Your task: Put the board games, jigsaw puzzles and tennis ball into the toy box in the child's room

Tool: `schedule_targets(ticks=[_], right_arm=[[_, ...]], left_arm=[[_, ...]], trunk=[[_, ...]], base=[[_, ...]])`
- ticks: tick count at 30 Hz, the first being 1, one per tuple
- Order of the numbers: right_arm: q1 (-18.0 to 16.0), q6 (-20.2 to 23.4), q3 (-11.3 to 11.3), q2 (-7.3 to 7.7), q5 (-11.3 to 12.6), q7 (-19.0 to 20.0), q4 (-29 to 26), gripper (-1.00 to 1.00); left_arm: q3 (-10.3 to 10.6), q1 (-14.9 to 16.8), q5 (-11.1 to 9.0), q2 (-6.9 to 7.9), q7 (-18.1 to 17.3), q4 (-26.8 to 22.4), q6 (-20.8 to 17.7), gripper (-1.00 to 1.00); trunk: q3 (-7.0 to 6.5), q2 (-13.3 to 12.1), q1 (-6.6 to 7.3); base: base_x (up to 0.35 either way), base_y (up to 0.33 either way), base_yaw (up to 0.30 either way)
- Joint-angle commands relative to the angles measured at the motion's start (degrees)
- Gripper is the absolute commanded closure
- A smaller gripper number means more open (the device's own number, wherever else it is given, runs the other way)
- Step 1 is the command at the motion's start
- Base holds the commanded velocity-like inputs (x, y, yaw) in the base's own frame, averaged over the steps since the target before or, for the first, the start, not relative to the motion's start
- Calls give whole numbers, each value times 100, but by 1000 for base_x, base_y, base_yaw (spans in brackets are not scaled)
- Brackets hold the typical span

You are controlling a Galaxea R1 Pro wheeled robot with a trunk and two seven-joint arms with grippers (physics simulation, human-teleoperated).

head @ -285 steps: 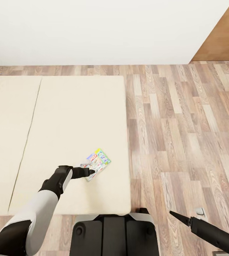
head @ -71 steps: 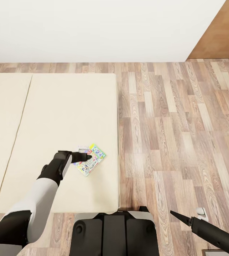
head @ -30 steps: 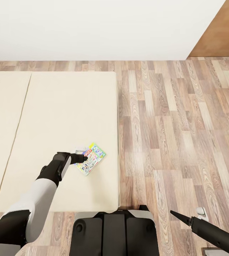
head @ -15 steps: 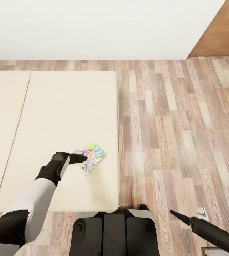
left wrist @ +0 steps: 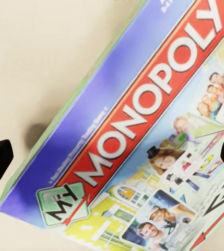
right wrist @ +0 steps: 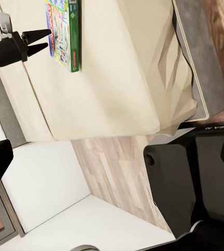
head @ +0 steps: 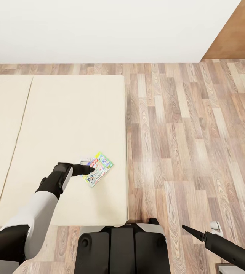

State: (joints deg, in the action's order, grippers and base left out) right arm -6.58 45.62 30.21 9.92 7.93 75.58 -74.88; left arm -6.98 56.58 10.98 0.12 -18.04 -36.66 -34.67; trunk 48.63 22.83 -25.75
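Head view: Monopoly box [head: 97,169] lies left of centre, near the bed's [head: 61,125] right edge; left gripper [head: 88,169] at its left end.

Left wrist view: fingers spread wide over Monopoly box [left wrist: 143,136], not touching.

Right wrist view: left gripper [right wrist: 36,43] upper left beside box; right gripper's state cannot be told.

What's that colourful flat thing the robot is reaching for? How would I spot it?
Find the big beige bed beside the wood floor. Near its right edge, toward the robot, lies a flat Monopoly box, just ahead of the left gripper. It is the one printed thing now in view on the plain mattress: a red band with white MONOPOLY lettering over cartoon pictures.
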Motion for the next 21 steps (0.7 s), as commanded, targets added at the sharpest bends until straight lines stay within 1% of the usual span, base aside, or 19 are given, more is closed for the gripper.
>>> schedule_targets(ticks=[1,10,21], right_arm=[[-1,44,2,1,16,9,-4,-100],[-1,44,2,1,16,9,-9,-100],[-1,44,2,1,16,9,-8,-100]], left_arm=[[-22,2,61,-4,-58,-4,-9,-100],[-15,2,62,-1,-113,1,37,-100],[-11,2,66,5,-125,58,111,-100]], trunk=[[6,9,-3],[11,9,-3],[60,9,-3]], base=[[0,0,0],[0,0,0],[0,0,0]])
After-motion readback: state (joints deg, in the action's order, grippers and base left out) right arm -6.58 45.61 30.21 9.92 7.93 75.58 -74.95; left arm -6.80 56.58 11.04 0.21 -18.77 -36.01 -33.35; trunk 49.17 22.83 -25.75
